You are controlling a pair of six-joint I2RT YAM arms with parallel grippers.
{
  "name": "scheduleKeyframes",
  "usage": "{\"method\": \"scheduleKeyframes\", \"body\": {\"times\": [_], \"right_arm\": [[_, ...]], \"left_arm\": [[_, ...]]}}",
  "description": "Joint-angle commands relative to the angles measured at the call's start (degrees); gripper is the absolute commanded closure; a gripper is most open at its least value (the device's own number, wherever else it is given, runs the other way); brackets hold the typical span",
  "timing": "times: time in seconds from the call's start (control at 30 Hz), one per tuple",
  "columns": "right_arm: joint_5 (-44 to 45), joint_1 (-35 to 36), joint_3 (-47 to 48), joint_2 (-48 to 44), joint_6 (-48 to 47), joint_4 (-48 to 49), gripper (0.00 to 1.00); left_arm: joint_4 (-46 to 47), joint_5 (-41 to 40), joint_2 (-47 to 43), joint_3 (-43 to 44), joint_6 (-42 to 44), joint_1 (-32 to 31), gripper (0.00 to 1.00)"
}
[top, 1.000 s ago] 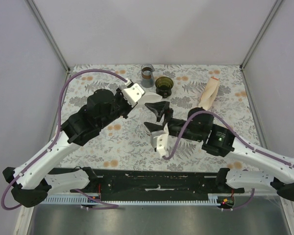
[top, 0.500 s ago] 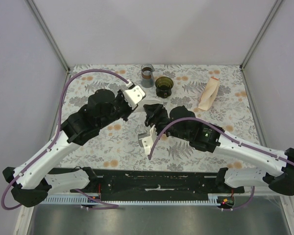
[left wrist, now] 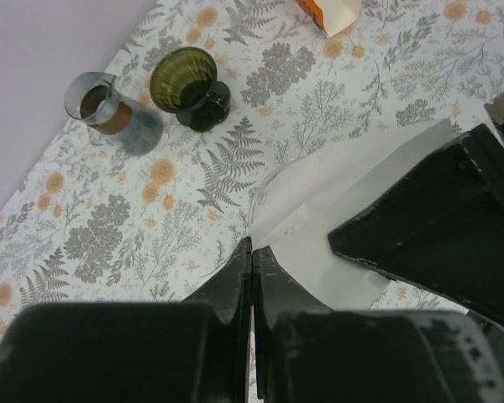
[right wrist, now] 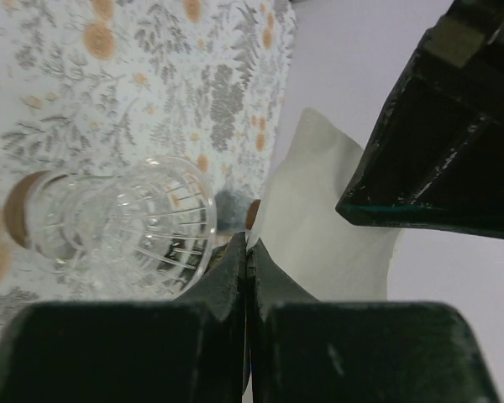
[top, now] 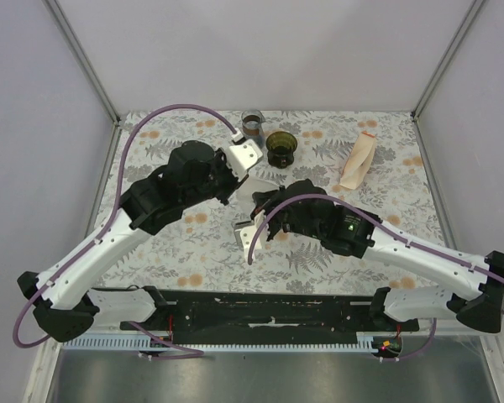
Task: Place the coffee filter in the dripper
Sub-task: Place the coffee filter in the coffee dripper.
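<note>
In the left wrist view we see the left gripper (left wrist: 252, 256) at the lower middle of the frame. Its two dark fingers are pressed together on a corner of the coffee filter (left wrist: 319, 214), which spreads as a white sheet toward the right. An olive-green glass cup stands upright on the floral tablecloth (left wrist: 109, 218) in the upper left, well apart from the filter. A glass jar (left wrist: 105, 105) with a brown band is just to its left, and the end of a peach packet (left wrist: 328, 10) shows at the top edge. In the right wrist view the right gripper (right wrist: 246, 252) is likewise clenched, its tips closed on the filter's lower edge, and a clear ribbed glass dripper (right wrist: 126, 227) shows at the left, just beside the tips. In the top view we find the filter held between both grippers at mid-frame, below and slightly left of the green cup, not in the dripper. The peach packet lies to the right.
</note>
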Motion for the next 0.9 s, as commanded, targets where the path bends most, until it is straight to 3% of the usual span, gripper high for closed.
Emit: {"method": "scheduleKeyframes", "body": {"times": [0.0, 0.17, 0.7, 0.87], "right_arm": [[-10.7, -1.2, 2.1, -2.6, 11.9, -7.5, 1.0], [-20.4, -4.2, -0.6, -4.3, 17.7, -8.2, 1.0], [-27.5, -9.5, 1.7, 0.9, 16.6, -11.4, 1.0], [-30.2, -11.5, 2.6, 2.3, 16.8, -11.4, 1.0]], "left_arm": [[-3.5, 1.6, 2.8, 4.0, -2.8, 1.0, 0.98], [-5.3, 4.3, 6.2, 4.5, -3.2, 2.0, 0.98], [-5.8, 5.6, 11.7, 4.9, -3.0, 6.3, 0.98], [-8.6, 9.2, 13.2, 8.7, -4.4, 6.5, 0.69]]}}
